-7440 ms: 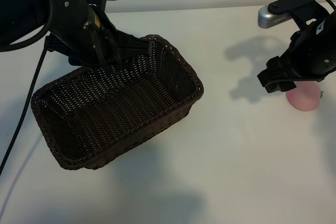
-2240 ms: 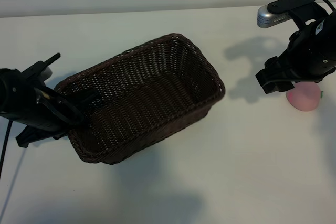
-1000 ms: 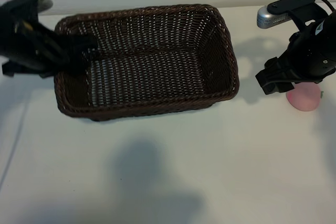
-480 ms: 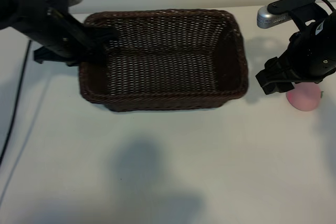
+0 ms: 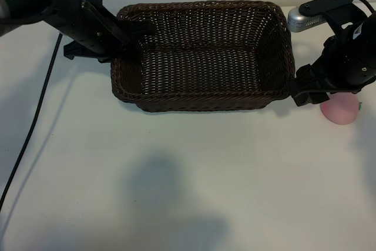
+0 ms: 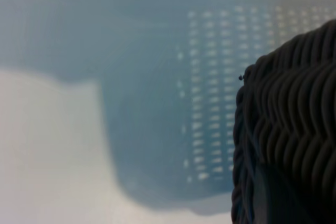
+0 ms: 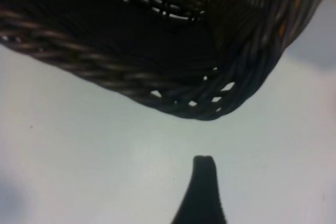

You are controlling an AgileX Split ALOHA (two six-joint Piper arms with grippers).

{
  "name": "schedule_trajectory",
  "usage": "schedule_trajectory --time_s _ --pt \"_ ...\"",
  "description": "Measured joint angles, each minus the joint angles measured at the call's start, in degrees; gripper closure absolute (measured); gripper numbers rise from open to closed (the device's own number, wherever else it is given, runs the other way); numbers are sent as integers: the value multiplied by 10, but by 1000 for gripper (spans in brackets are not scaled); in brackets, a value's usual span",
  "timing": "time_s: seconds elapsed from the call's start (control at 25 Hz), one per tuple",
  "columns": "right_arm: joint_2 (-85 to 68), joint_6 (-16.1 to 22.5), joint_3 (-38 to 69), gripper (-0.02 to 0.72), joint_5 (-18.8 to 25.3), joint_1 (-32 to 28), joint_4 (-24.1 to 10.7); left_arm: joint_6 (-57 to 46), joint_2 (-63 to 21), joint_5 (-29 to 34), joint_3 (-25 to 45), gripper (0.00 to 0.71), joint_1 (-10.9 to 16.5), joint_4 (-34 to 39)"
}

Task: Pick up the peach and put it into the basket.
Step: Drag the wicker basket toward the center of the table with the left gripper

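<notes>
The left gripper (image 5: 132, 32) is clamped on the short end wall of the big dark brown woven wicker basket (image 5: 202, 57), on the side away from the small pale pink peach (image 5: 339, 110), and I'd say it holds it there to bring the opening close to the fruit. The basket's other end lies near the peach, which sits on the white table (image 5: 194, 174) just beside that corner. The right gripper (image 5: 308, 91) hangs between the two with its jaws apart and empty, apparently ready to take the peach.

Dark brown open-weave basket (image 5: 202, 95), pale pink, apparently plain peach (image 5: 341, 110)
</notes>
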Motion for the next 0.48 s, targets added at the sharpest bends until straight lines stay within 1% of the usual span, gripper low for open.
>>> schedule_trajectory --time_s 0.2,0.48 --pt "0 0 0 108 0 0 0 0 8 -3 -1 549 0 -1" --pt "0 0 0 108 0 0 0 4 42 -8 -1 549 0 -21"
